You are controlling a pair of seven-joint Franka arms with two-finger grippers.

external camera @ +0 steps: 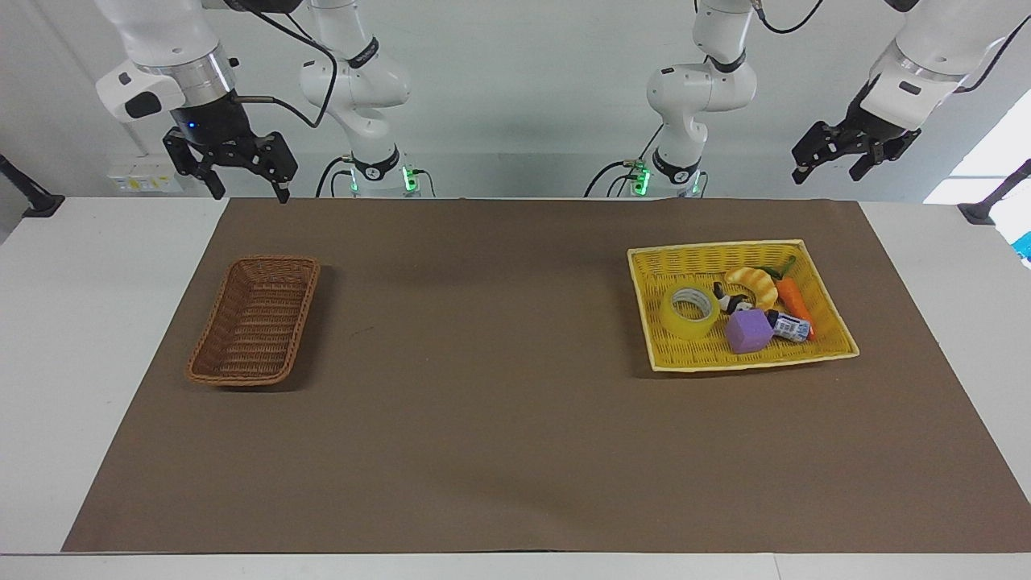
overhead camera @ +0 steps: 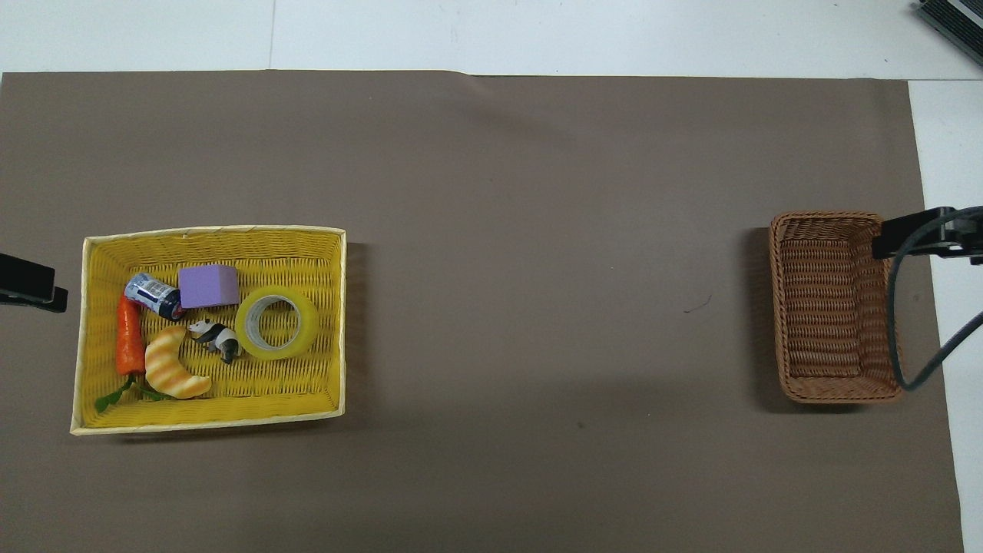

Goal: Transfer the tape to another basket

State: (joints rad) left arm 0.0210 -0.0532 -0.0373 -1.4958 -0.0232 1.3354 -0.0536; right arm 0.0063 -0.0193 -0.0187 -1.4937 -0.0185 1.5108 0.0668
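A white tabletop [external camera: 97, 322] carries a brown mat [external camera: 499, 419] covering most of it. On the mat sit a dark-brown wicker basket [external camera: 211, 354] toward the right arm's end and a yellow basket [external camera: 648, 322] toward the left arm's end, well apart.

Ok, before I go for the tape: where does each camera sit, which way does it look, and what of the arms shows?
Facing view: high across the table, looking at the robots; both arms show, left tool and right tool open, raised at the robots' edge.
Overhead view: high above the robots' end, looking steeply down; only dark slivers of the arms at the side edges.
Shared: the tape in the yellow basket, the brown basket, half a turn apart.
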